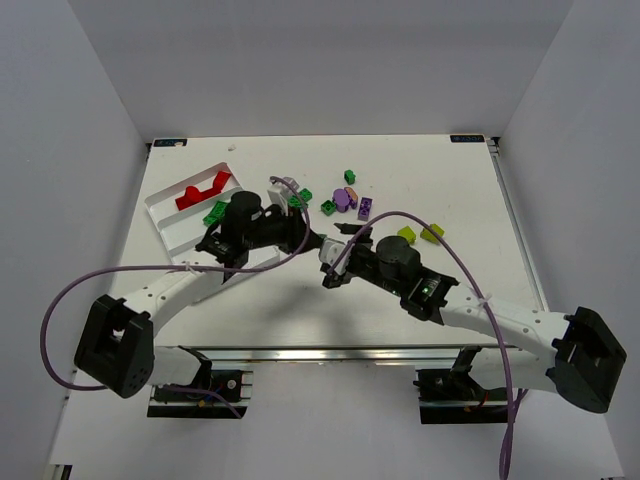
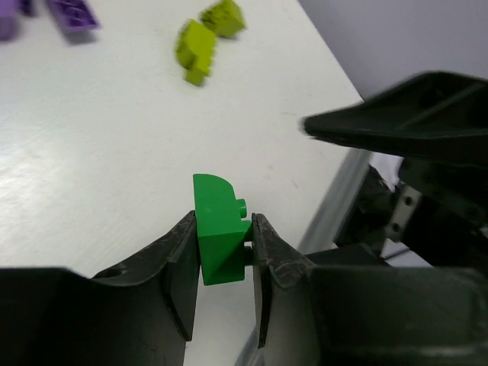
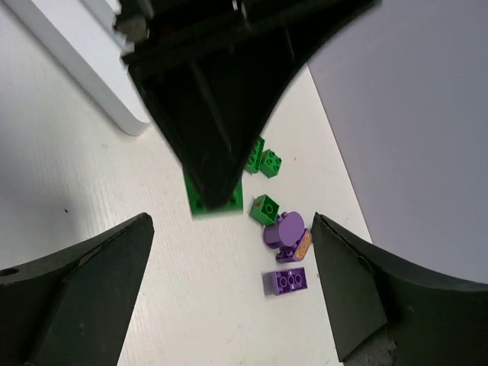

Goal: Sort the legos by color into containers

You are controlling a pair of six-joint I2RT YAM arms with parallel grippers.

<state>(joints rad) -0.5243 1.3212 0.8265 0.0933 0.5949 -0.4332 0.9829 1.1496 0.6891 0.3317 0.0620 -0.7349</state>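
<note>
White counter: left end effector clamps a green brick; tray lies near on its left, beside that arm; right end effector gapes empty, farther away.

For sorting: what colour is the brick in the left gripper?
The brick is green; left wrist view shows best.

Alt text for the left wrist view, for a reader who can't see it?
The left gripper is shut on a green brick with a rounded top, over the white table. Two yellow-green bricks lie beyond it, purple bricks sit at the top left corner, and a dark robot part fills the right side.
</note>
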